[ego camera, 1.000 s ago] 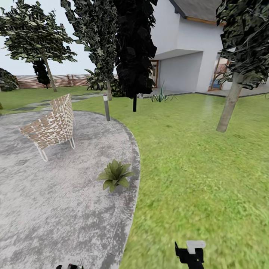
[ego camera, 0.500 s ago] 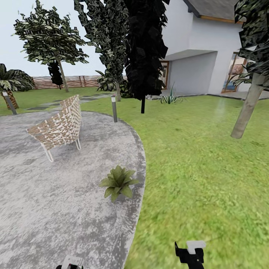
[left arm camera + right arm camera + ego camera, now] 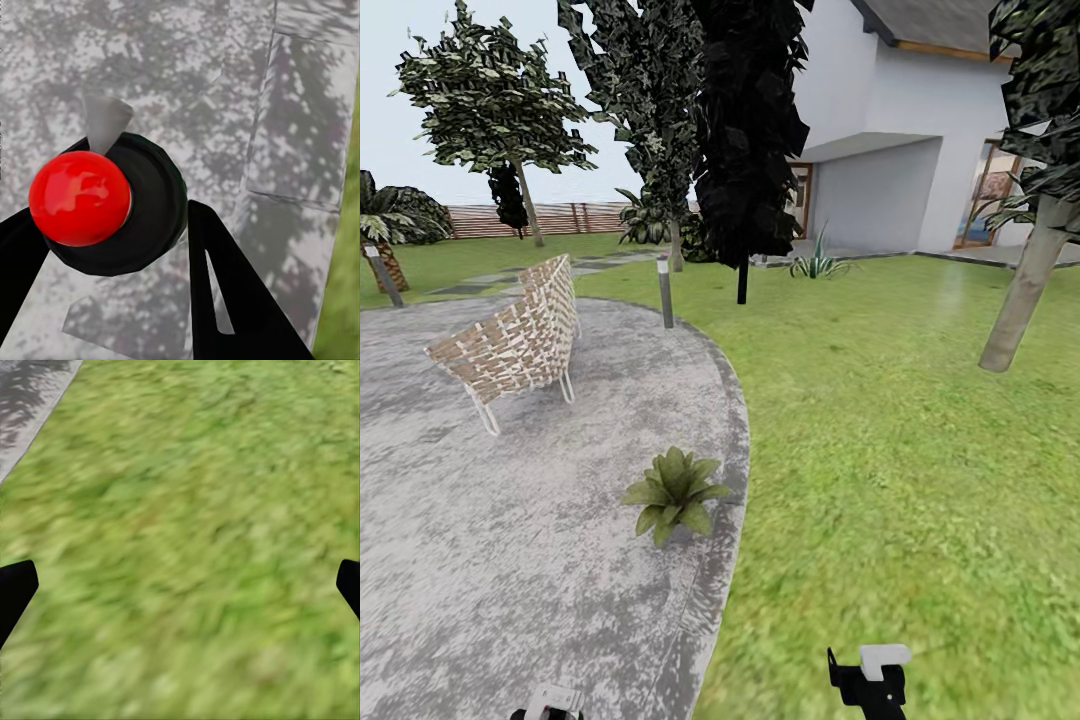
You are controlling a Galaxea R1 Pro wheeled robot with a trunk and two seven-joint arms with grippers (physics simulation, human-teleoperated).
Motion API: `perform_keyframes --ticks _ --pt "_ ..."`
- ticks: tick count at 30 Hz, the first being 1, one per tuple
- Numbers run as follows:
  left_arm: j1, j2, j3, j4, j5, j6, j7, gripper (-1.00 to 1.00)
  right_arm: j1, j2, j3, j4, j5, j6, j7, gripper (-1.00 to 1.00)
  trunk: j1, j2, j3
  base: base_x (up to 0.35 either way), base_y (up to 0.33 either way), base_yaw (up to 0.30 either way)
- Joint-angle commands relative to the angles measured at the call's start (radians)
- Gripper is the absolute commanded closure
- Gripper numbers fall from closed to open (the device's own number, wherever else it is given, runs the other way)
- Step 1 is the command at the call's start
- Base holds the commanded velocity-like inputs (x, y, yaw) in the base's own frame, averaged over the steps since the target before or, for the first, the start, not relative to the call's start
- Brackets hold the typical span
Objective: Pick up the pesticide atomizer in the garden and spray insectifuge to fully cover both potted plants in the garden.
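Left tool (image 3: pixel 112 247): closed around the pesticide atomizer (image 3: pixel 142 206), one black finger on each side of its dark round body; seen from the wrist, the bottle points straight at the camera, with a red rounded cap (image 3: pixel 79 197) at the near end and a pale grey spout beside it. It hangs over the mottled grey patio (image 3: pixel 510 560).
Right tool (image 3: pixel 180 585): spread wide, only the two black fingertips (image 3: pixel 15 589) at the frame's edges, with nothing between them; blurred lawn (image 3: pixel 920 480) below.
Potted plant (image 3: pixel 674 492): a low rosette of broad green leaves standing on the patio close to its curved paved rim, ahead of the robot and a little left of centre; the pot is hidden under the leaves.
Woven chair (image 3: pixel 515 342): further back on the patio, left of the plant.
Lamp post (image 3: pixel 665 290): short grey bollard at the patio's far edge.
Background: trees, a brown slat fence (image 3: pixel 560 217), a spiky plant (image 3: pixel 817 262) and a white house (image 3: pixel 900 120).
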State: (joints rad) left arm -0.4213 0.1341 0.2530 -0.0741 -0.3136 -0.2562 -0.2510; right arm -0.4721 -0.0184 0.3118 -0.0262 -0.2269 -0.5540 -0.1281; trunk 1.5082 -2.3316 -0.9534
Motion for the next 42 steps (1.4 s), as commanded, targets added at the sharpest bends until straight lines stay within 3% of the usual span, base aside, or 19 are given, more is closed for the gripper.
perform_keyframes --ticks 1,15,30,42 --pt "-0.001 0.001 0.009 0.001 -0.008 -0.003 -0.004 1.0 0.0 0.0 0.009 0.0 -0.007 -0.002 -0.004 -1.0 0.0 0.0 -0.001 0.0 0.0 0.0" --pt "-0.001 -0.002 0.008 0.001 -0.009 -0.003 -0.005 1.0 0.0 0.0 0.009 0.0 -0.008 -0.002 -0.004 -1.0 0.0 0.0 -0.001 0.016 0.0 0.241" --pt "-0.001 -0.002 0.007 0.001 -0.009 -0.003 -0.004 1.0 0.0 0.0 0.009 0.0 -0.008 -0.002 -0.004 -1.0 0.0 0.0 -0.001 0.27 -0.108 0.018" --pt "-0.001 -0.002 0.008 0.001 -0.007 -0.003 -0.004 1.0 0.0 0.0 0.009 0.0 -0.008 -0.002 -0.004 -1.0 0.0 0.0 -0.001 0.214 -0.12 0.257"
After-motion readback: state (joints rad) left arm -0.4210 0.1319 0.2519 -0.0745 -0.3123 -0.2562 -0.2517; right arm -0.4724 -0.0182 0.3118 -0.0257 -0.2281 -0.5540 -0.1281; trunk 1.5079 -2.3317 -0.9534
